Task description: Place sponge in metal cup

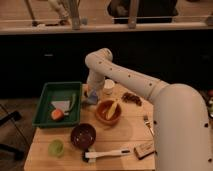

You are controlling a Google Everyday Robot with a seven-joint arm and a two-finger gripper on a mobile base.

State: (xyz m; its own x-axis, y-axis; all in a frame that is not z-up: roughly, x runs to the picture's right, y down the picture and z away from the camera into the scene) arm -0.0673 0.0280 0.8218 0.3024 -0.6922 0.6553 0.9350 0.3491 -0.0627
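Pincer hangs low at the end of the white arm, just right of the green tray and left of the orange bowl, near the back of the wooden surface.

Sponge = the small blue-grey patch right at the pincer tip. Looks held there, but whether the pincer is clenched on it or only touching, can't tell; its long axis can't be read either.

Key relation: metal cup isn't identifiable from here. Nothing dull grey and cylindrical shows apart from the arm; probably hidden behind the wrist or under the pincer, i.e. very close. If so, next move is likely a short drop, not a reach. Judgement only.

Only one arm, so no choice of side.

Materials/shapes:
- sponge: soft, flat, matte
- white cup: small, smooth, upright, just behind-right of pincer
- orange bowl: round, glossy, w/ a yellow item inside
- dark bowl: round, front centre
- green cup: translucent, front left
- brush: long white handle, lying across the front edge
- tray: rigid plastic, holds a pale wedge and an orange item
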